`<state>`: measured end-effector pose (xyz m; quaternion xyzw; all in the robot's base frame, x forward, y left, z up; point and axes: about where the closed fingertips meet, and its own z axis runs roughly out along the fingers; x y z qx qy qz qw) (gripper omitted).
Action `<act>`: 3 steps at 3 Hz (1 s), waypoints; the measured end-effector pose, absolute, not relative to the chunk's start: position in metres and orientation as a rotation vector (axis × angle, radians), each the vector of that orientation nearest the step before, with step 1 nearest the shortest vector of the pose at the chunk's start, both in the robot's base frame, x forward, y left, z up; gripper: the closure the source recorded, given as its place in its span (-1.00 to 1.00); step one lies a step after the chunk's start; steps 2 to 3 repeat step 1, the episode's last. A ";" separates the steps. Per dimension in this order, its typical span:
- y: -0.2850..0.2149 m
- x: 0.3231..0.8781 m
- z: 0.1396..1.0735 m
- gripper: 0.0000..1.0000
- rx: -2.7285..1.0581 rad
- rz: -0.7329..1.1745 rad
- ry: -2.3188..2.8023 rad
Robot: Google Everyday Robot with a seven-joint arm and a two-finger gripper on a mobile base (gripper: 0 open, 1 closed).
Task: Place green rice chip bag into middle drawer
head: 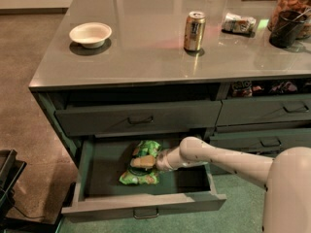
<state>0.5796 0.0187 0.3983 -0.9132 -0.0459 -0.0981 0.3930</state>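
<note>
Green chip bag (140,177) lies flat inside the open middle drawer (146,206), near its centre. My gripper (142,162) is in the drawer too, on the bag; can't tell whether it grips.

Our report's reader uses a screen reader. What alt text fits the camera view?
The robot's gripper is inside the open middle drawer, right over the green rice chip bag lying there. The countertop above holds a white bowl, a can and a small packet.
</note>
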 end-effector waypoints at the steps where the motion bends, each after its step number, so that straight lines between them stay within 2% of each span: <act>1: 0.019 0.580 0.398 -1.00 -2.318 -0.249 -0.116; 3: 0.019 0.580 0.398 -1.00 -2.318 -0.249 -0.116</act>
